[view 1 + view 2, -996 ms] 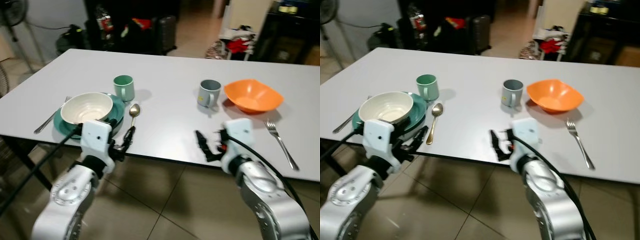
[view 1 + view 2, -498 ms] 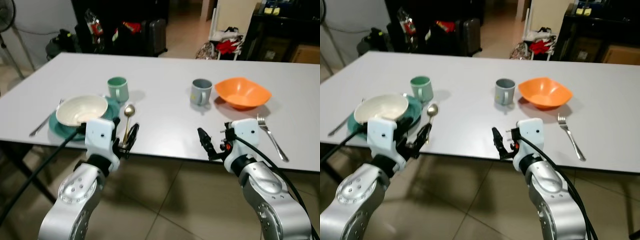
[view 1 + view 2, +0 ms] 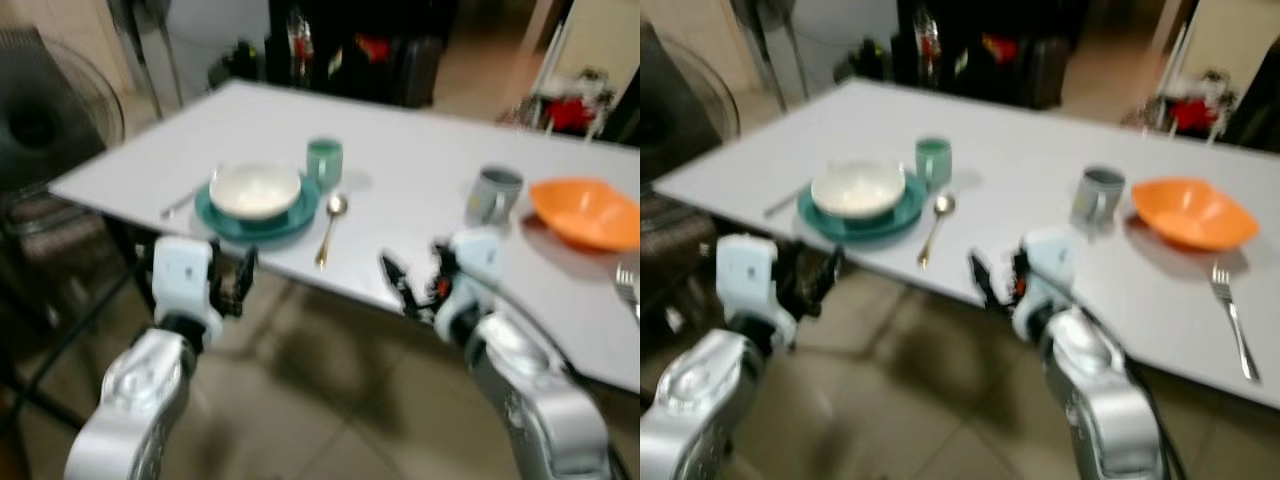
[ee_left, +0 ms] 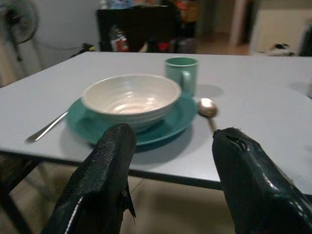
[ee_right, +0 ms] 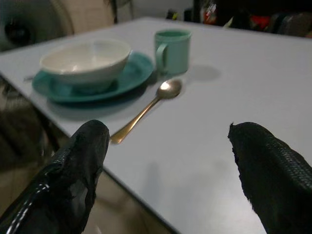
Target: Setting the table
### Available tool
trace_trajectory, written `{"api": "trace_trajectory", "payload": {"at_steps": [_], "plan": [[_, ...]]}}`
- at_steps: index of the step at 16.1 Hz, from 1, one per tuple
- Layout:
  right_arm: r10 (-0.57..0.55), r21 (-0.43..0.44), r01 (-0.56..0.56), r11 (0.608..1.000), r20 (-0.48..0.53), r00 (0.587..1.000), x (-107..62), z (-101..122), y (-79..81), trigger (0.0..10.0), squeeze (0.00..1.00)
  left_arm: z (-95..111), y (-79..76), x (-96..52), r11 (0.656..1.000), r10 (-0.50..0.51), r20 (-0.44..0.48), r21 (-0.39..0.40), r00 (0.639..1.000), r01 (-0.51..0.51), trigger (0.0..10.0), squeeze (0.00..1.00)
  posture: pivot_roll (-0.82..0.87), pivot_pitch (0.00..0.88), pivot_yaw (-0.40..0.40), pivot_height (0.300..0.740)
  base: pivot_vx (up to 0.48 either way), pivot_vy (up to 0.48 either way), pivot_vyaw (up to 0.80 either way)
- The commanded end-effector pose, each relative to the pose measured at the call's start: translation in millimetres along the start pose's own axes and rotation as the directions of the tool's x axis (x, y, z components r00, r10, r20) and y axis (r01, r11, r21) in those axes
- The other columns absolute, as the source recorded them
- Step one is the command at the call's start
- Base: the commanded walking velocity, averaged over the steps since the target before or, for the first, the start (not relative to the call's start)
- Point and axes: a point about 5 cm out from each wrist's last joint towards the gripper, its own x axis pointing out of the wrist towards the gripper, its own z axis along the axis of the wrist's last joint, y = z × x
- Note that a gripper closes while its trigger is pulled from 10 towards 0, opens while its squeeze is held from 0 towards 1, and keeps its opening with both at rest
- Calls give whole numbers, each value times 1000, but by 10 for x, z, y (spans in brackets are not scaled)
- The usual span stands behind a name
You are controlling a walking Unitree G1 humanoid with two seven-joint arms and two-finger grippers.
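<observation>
1. My head stereo pair looks forward and down at the table (image 3: 420, 215) from off its near edge; both frames blurred, both share the whole setting.
2. Left wrist camera sits low, near table height, facing the bowl (image 4: 130, 99) on its plate (image 4: 168, 122) close up.
3. Right wrist camera faces the spoon (image 5: 146, 108) from close, slightly above; shares bowl, plate, green mug (image 5: 171, 50), spoon with the left.

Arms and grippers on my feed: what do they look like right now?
Both arms are rounded silver shells. Each wrist carries a boxy white housing; the right one shows a small red spot. A black cable runs along each arm. The left gripper and the right gripper each have two long, thick black fingers, glossy on the left, finely textured on the right.
</observation>
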Motion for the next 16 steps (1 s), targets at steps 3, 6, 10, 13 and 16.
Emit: {"api": "trace_trajectory", "payload": {"at_steps": [3, 6, 10, 13, 16], "plan": [[-26, 44, 25, 999, 3, 1000, 12, 11, -52, 10000, 0, 12, 4, 12, 1000, 9, -4, 4, 1000, -9, 10000, 0, -84, 0, 57, 740, 0, 0, 533], [-22, 68, 23, 997, -11, 1000, 20, -12, -37, 10000, 0, 24, 18, 24, 1000, 13, -3, 6, 1000, -13, 10000, 0, -83, 0, 55, 740, 0, 297, 0], [-15, 83, 16, 996, -22, 1000, 27, -33, -5, 10000, 0, 28, 24, 28, 1000, 17, -5, 8, 1000, -17, 10000, 0, -80, 0, 55, 740, 0, 341, 0], [-13, 88, 15, 996, -24, 1000, 32, -35, -7, 10000, 0, 26, 34, 26, 1000, 20, -7, 14, 1000, -20, 10000, 0, -76, 0, 50, 740, 0, 339, 0], [-6, 88, 8, 996, -28, 1000, 44, -36, 5, 10000, 0, 25, 29, 24, 1000, 20, -7, 18, 1000, -20, 10000, 0, -71, 0, 43, 740, 0, 340, 0]]}}
